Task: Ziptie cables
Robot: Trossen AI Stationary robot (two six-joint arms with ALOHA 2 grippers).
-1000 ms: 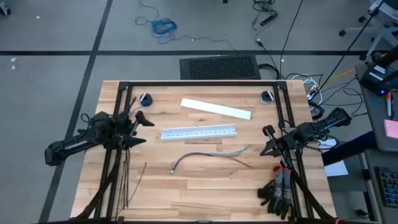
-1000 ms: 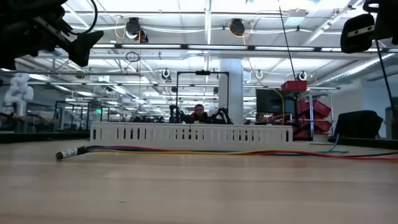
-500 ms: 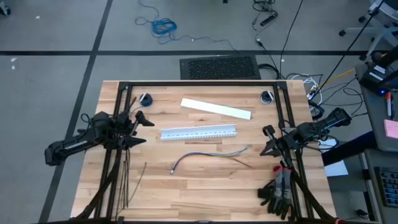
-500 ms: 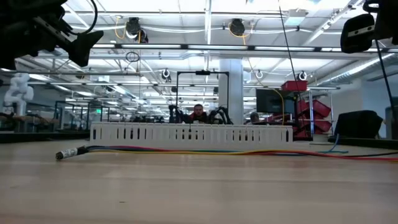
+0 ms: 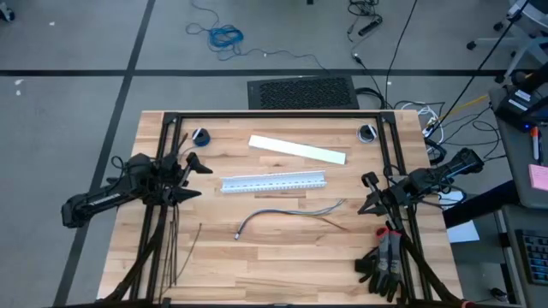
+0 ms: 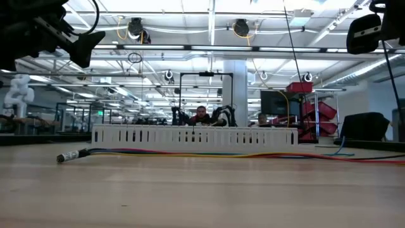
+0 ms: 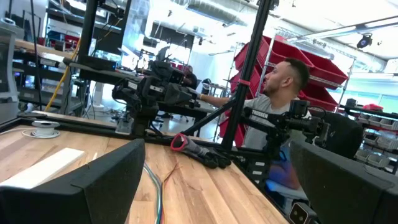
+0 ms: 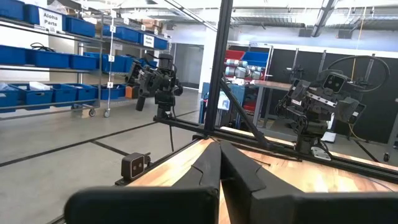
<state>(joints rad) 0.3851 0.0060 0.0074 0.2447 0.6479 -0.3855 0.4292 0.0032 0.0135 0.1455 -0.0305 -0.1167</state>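
Nothing on the table has shifted since the earlier frames; only a person in the room beyond, seen in the low view, has moved slightly. Both arms hang raised above the wooden table [image 5: 282, 257], the left gripper [image 5: 195, 178] at 9 o'clock with its fingers spread wide, the right gripper [image 5: 368, 194] at 3 o'clock with its fingers shut, each apart from any object. At the table's centre lies the white slotted duct [image 5: 274, 182], with a flat white strip [image 5: 297, 149] beyond it toward 12 o'clock. Just below the duct toward 6 o'clock the cables [image 5: 291, 212] lie loose on the wood, their dark tip [image 5: 239, 234] pointing toward 7 o'clock. The zipties [image 5: 174, 252] lie well apart from them at 8 o'clock, near the left arm's base. Black gloves [image 5: 385, 261] rest at 4 o'clock
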